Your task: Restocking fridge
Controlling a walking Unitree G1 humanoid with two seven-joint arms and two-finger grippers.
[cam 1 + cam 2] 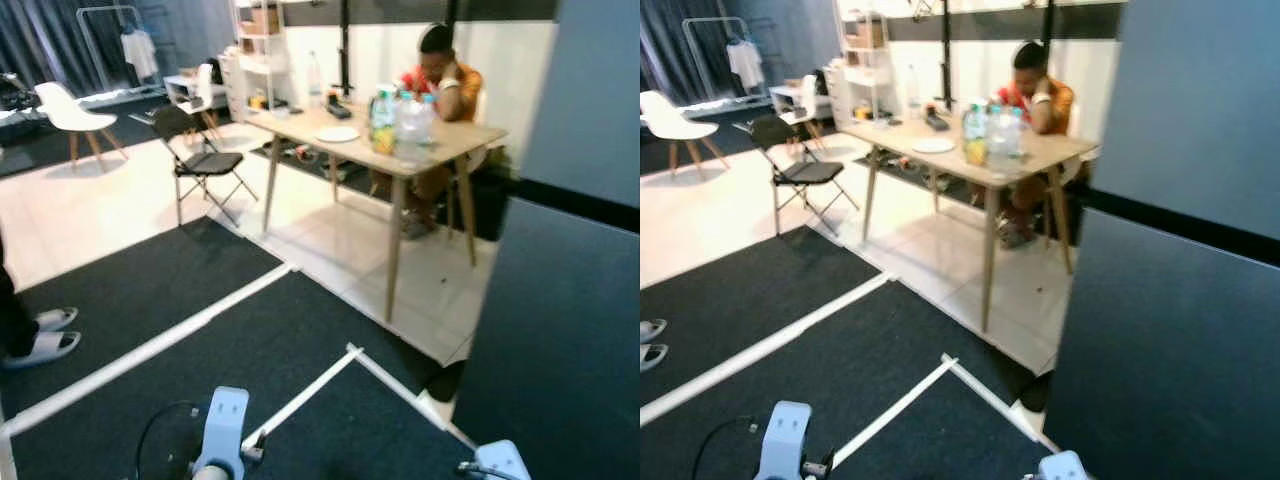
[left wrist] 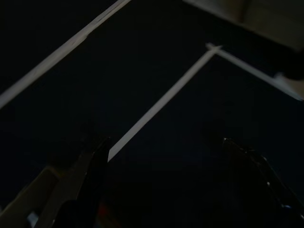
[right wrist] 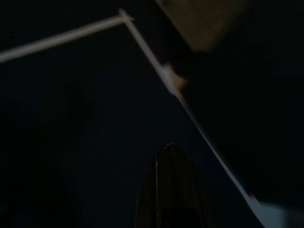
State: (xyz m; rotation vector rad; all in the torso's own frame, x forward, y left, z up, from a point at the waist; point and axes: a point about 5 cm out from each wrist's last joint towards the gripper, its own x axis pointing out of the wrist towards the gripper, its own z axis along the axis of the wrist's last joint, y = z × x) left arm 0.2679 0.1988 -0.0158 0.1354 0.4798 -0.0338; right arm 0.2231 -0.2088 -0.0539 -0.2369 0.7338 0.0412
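Several bottles (image 1: 400, 118) stand in a cluster on the wooden table (image 1: 450, 142), beside a white plate (image 1: 337, 134). A tall grey-blue and dark body (image 1: 570, 300), which looks like the fridge, rises close on my right. Both arms hang low: the left wrist (image 1: 222, 430) and the right wrist (image 1: 500, 462) show at the bottom edge. In the left wrist view my left gripper (image 2: 166, 152) is open over dark carpet, with nothing between its fingers. The right wrist view is dark, and there my right gripper (image 3: 171, 183) is shut and empty above the carpet.
A person (image 1: 440, 75) sits behind the table. A black folding chair (image 1: 200, 160) and a white chair (image 1: 70, 112) stand to the left. Slippered feet (image 1: 45, 340) show at the left edge. White tape lines (image 1: 150, 350) cross the dark carpet. Shelves (image 1: 260, 50) line the back wall.
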